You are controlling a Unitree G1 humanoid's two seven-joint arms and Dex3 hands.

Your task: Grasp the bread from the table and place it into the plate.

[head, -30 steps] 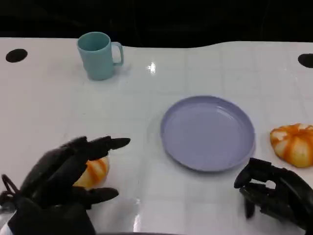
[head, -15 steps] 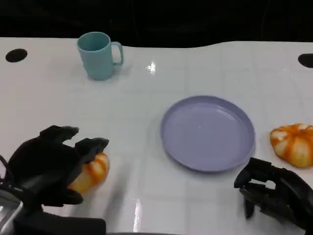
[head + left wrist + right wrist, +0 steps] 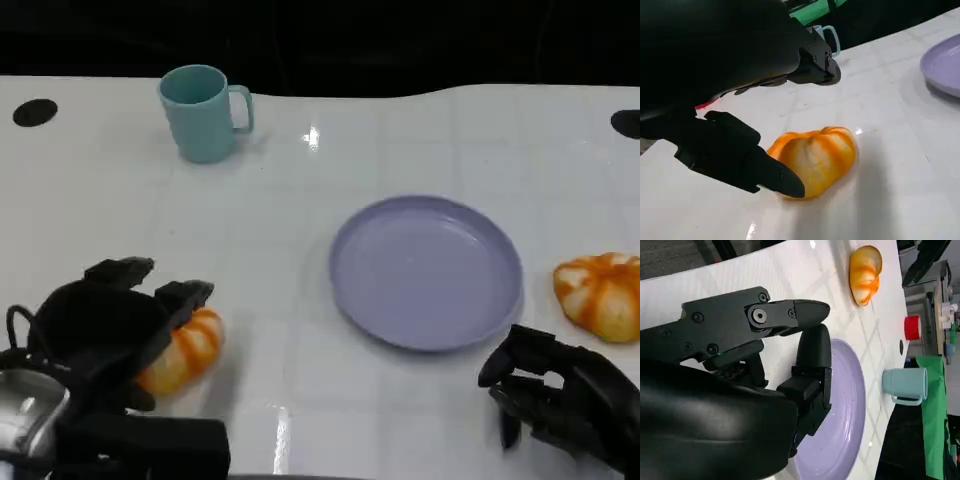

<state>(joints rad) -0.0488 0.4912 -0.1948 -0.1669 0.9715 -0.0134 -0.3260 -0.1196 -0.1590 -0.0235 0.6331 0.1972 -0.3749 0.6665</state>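
the left hand [image 3: 105,330] has dropped from a spread, reaching pose a second ago to the orange, white-striped bread roll [image 3: 185,350] at the near left of the white table [image 3: 300,270]. its fingers are still spread wide beside the roll. in the left wrist view a fingertip [image 3: 785,182] meets the roll's near side while the upper fingers arch just above it, but the hand is still open and the grasp has not begun. the roll rests on the table under that hand, not yet lifted.

the round lilac plastic plate [image 3: 427,270] waits well to the right of the left hand, bare. the right hand [image 3: 560,395] has not moved, its fingers curled in on nothing, just this side of the plate. a second orange striped roll [image 3: 600,293] lies beyond it, and a teal mug [image 3: 203,112] stands far ahead of the left hand. next, likely, comes the squeeze and lift.
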